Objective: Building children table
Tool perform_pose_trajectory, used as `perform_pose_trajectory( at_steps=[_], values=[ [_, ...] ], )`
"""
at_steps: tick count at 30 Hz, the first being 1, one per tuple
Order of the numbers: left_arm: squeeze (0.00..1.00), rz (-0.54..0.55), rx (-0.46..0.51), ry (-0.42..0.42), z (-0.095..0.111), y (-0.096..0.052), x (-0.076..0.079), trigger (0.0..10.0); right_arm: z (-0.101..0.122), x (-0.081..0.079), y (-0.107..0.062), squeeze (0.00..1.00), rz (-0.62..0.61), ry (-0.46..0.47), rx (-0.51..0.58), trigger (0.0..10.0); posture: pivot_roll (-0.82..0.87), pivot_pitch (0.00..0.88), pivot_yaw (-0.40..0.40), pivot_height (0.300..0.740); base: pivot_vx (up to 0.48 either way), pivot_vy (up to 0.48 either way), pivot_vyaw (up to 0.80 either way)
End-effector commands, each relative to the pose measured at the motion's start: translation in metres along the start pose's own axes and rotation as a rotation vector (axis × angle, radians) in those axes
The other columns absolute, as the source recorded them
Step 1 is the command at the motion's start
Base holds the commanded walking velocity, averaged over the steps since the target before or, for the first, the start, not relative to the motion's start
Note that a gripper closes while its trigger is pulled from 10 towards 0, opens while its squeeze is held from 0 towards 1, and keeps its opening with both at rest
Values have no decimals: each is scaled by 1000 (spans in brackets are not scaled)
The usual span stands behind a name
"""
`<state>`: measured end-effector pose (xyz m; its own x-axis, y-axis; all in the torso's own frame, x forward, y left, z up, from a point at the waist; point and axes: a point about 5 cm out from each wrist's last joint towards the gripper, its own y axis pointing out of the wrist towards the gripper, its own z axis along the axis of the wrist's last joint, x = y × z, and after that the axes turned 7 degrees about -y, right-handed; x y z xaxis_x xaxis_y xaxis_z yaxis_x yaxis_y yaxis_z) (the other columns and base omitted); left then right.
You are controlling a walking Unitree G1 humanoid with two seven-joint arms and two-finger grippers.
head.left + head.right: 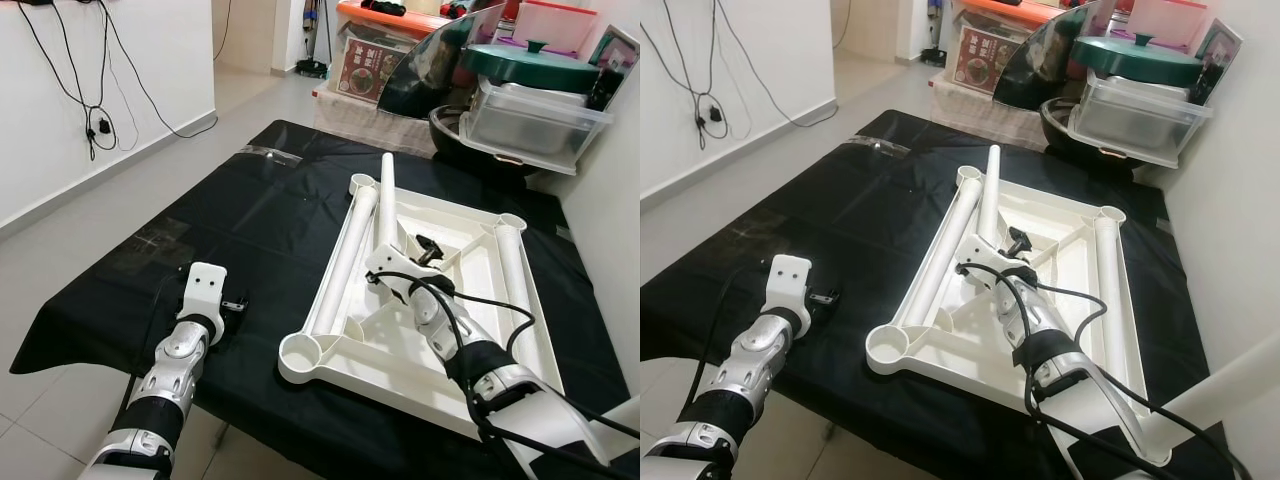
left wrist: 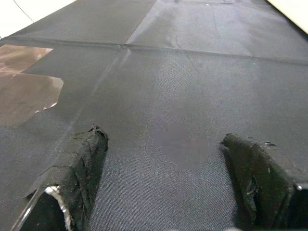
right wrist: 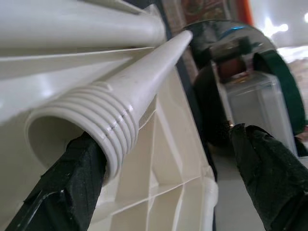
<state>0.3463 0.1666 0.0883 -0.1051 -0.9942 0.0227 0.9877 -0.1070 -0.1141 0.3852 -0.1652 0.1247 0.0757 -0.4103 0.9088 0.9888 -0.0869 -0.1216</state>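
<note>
Right gripper (image 3: 159, 159) hangs open at the threaded end of a tapered white plastic table leg (image 1: 386, 200) lying on the upturned white plastic tabletop (image 1: 520, 330). Left gripper (image 2: 168, 163), open, rests on the black cloth (image 1: 250, 200). Stacked storage boxes (image 1: 530, 115) crowd behind.

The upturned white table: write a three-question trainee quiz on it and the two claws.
1. True or false: the tabletop lies underside up on the black cloth.
2. Which claw is at the threaded end of a loose table leg? A) left claw B) right claw
3. Fill in: the left claw rests open on bare ____.

Key
1. True: its ribs and corner sockets face up.
2. B: in the right wrist view the right claw is open, one finger at the leg's threaded rim.
3. Cloth.
</note>
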Motion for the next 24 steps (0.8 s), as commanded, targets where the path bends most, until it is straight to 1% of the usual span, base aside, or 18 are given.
perform_pose_trajectory(
  at_steps=[1,2,4,5,7,8,10,12,13,16,19,21,23,24],
  values=[
    [0,-13,-25,10,-4,0,4,10000,-7,-2,-1,0,-13,30,-25,10000,190,0,-169,740,0,0,0],
    [0,-13,-25,10,-4,0,4,10000,-7,-2,-1,0,-13,30,-25,10000,190,0,-169,740,0,0,0],
    [0,-17,-27,8,-6,0,7,10000,1,-13,-5,0,1,72,34,10000,185,0,-170,740,0,0,0],
    [0,-17,-27,8,-6,0,7,10000,1,-13,-5,0,1,72,34,10000,185,0,-170,740,0,0,0],
    [0,-18,-29,7,-7,0,8,10000,8,-26,-9,0,42,126,79,10000,186,0,-171,740,0,0,0],
    [0,-18,-30,6,-7,0,8,10000,11,-30,-11,0,61,137,98,10000,187,0,-172,740,0,0,0],
    [0,-18,-30,6,-7,0,8,10000,11,-30,-11,0,61,137,98,10000,187,0,-172,740,0,0,0],
    [0,-16,-31,9,-8,0,8,10000,19,-39,-15,0,104,163,145,10000,187,0,-172,740,0,0,0],
    [0,-15,-31,10,-8,0,7,10000,20,-41,-15,0,112,171,151,10000,187,0,-172,740,0,0,0],
    [0,-15,-31,10,-8,0,7,10000,21,-43,-16,0,117,178,154,10000,187,0,-172,740,0,0,0],
    [0,-14,-31,10,-7,0,7,10000,14,-42,-15,0,100,174,105,10000,189,0,-173,740,0,0,0],
    [0,-14,-31,10,-7,0,7,10000,13,-42,-15,0,90,176,96,10000,189,0,-173,740,0,0,0],
    [0,-15,-31,10,-7,0,8,10000,11,-40,-14,0,80,163,89,10000,190,0,-172,740,0,0,0],
    [0,-16,-32,10,-8,0,8,10000,9,-39,-14,0,71,143,81,10000,190,0,-174,740,0,0,0]
  ],
)
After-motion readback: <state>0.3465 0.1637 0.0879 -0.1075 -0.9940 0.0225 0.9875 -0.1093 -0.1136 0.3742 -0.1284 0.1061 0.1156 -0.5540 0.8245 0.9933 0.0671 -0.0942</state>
